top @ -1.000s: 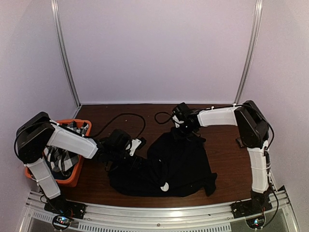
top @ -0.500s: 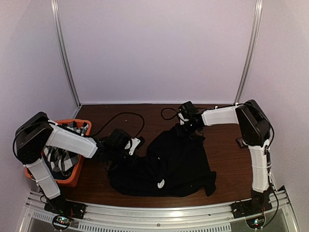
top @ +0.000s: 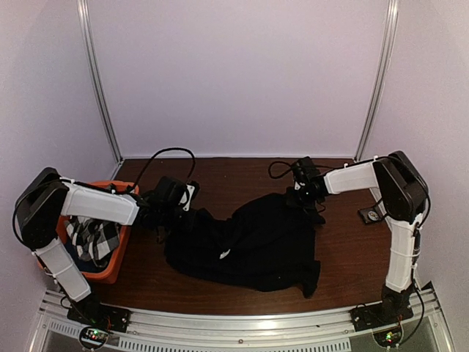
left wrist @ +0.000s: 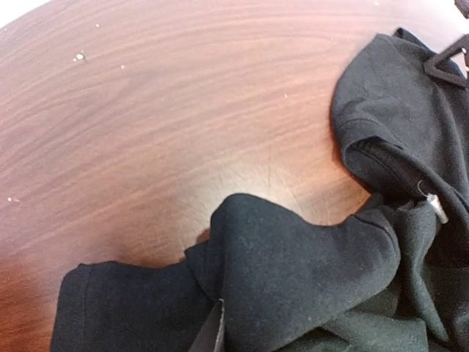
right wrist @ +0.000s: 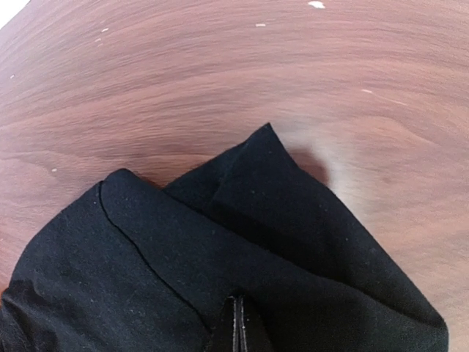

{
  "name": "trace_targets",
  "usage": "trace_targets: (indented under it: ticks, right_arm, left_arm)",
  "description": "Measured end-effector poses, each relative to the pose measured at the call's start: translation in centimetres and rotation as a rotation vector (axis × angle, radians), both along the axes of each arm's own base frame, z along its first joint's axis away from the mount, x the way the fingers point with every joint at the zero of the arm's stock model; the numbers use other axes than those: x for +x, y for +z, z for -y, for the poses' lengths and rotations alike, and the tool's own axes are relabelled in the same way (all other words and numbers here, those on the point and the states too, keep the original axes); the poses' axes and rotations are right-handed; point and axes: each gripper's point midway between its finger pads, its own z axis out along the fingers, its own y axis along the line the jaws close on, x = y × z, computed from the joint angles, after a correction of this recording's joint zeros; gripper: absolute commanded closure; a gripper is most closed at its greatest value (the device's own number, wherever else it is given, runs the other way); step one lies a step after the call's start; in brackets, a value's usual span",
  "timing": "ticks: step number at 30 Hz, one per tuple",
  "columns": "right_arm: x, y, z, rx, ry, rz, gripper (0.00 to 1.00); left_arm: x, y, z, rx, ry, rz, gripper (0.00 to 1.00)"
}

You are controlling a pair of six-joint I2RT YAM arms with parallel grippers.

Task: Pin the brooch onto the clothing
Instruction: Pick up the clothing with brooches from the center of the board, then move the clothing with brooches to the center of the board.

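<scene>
Black T-shirt (top: 256, 242), soft matte knit, lay crumpled in loose folds mid-table on the glossy brown wood-grain table (top: 220, 172), between both arms. Left gripper (top: 170, 214) jaws were nearly together, clamped on a thick bunched fold at its left edge. Right gripper (top: 308, 196) jaws were fully together, pinching thin fabric at its far-right corner.

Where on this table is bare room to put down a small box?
Bare brown wooden table: the far middle strip between black T-shirt and back wall; the near right corner beside the right arm. Crowded: the left, around the orange plastic basket.
</scene>
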Motion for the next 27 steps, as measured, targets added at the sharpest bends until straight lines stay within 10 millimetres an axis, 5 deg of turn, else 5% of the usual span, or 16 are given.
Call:
trace_targets:
  ticks: [13, 21, 27]
  right_arm:
    - [-0.8, 0.0, 2.2, -0.052, -0.073, 0.007, 1.0]
    - [-1.4, 0.1, 1.4, -0.01, -0.026, -0.001, 1.0]
    - [-1.7, 1.4, 4.0, -0.062, -0.149, 0.046, 1.0]
  left_arm:
    - [2.8, 0.7, -3.2, 0.024, 0.162, 0.018, 0.96]
    - [5.1, 1.9, -5.4, 0.028, 0.281, 0.047, 1.0]
    - [6.8, 3.6, -5.8, 0.028, 0.359, 0.088, 0.98]
